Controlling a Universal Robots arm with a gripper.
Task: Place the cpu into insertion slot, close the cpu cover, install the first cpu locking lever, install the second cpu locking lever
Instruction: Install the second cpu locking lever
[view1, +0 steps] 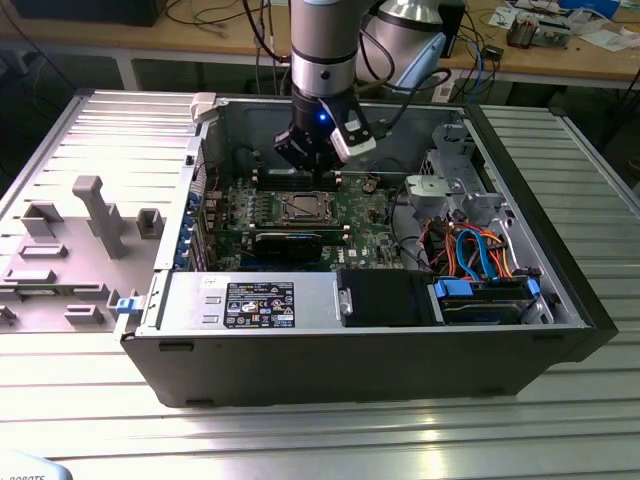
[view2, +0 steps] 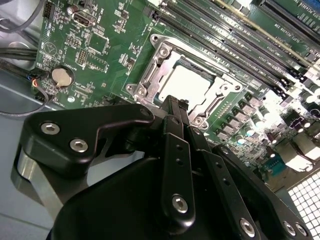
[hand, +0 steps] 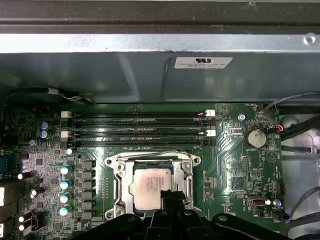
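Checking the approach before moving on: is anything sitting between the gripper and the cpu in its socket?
Nothing visible: the gripper hangs right over the pale square metal cpu, seated in the silvery-rimmed insertion slot.

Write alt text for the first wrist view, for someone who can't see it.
A pale silver square cpu sits in the silver-rimmed square insertion slot on the green motherboard, with the black gripper just at the slot's edge. Slim black memory slots run beside the socket, below a grey metal case wall.
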